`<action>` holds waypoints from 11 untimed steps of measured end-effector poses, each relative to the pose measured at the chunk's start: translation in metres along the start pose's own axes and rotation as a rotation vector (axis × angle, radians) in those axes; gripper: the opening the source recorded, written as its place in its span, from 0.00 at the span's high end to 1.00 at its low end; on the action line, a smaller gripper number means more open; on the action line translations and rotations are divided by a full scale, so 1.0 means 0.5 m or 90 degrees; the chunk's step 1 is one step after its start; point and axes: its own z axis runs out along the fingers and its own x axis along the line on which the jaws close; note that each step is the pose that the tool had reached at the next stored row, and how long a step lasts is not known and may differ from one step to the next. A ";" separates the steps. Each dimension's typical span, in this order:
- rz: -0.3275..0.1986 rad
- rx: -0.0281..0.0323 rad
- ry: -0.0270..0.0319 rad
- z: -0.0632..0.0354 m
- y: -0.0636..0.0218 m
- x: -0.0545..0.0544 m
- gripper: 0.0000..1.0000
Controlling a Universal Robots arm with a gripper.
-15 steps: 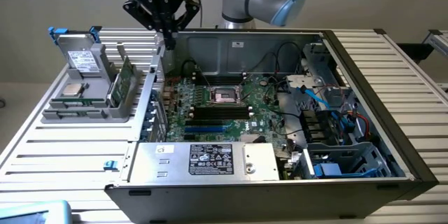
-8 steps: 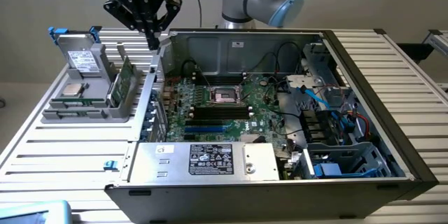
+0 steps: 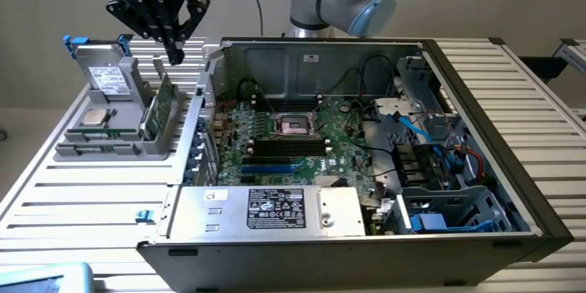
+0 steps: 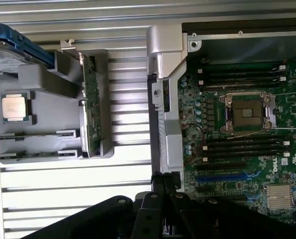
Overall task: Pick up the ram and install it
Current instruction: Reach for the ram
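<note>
End effector (image 3: pixel 174 55) is seen at upper left of the exterior view, fingers together, nothing held, hanging high and well to the side of the ram (image 3: pixel 162 109). Ram is stood on edge in the grey holder (image 3: pixel 101 149) on the desk (image 3: pixel 82 197), probably so its top edge is exposed for grasping; it is not yet installed in the case (image 3: pixel 311 66).

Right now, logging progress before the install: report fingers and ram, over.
Fingers shut, empty, hovering high and well to the side of ram. Ram standing on edge in grey holder, untouched. Nothing seen between them.
</note>
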 end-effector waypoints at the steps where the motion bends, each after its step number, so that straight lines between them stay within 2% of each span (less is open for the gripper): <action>1: 0.000 0.0000 0.0000 0.000 0.000 0.009 0.89; 11: 0.000 0.0000 0.0000 0.001 -0.005 0.100 0.89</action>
